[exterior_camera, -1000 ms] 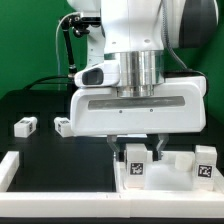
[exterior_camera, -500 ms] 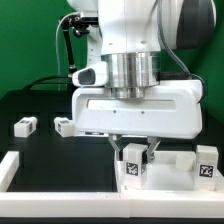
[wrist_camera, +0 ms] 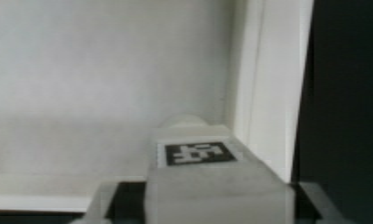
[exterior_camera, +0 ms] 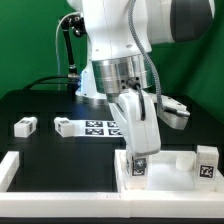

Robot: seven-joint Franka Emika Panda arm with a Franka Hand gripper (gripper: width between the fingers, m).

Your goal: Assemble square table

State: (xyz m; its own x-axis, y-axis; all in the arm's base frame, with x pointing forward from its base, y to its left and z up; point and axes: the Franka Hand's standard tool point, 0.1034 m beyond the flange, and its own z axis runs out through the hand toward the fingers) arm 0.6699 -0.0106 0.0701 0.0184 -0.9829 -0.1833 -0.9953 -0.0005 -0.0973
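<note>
Seen edge-on in the exterior view, the robot's two-finger gripper (exterior_camera: 138, 158) shows only 1 narrow side, so the gap between its jaws is hidden there. The wrist view supplies it. Blurred grey jaws press on both sides of a short white plastic leg (wrist_camera: 201, 158) that carries a black-and-white square tag. The gripper is therefore closed on this leg at a middling width.

The leg stands upright near a corner of the large white plastic square panel (exterior_camera: 172, 176), just inside its raised rim. The panel lies flat at the exterior view's lower right, and the frame's right edge cuts it off. How the leg's lower end meets the panel cannot be made out, because the leg itself covers the joint.

A second tagged white leg (exterior_camera: 205, 161) stands upright on the panel towards the exterior view's right, well apart from the gripped one.

On the black table (exterior_camera: 50, 150), 2 loose tagged white legs (exterior_camera: 25, 126) (exterior_camera: 63, 127) lie on their sides at the exterior view's left, near each other but not touching. Just beside them lies the marker board (exterior_camera: 100, 127). Its far end is covered by the white arm, which also blocks most of the table behind it. A long white border bar (exterior_camera: 10, 168) runs along the near left edge, cropped by the frame.
</note>
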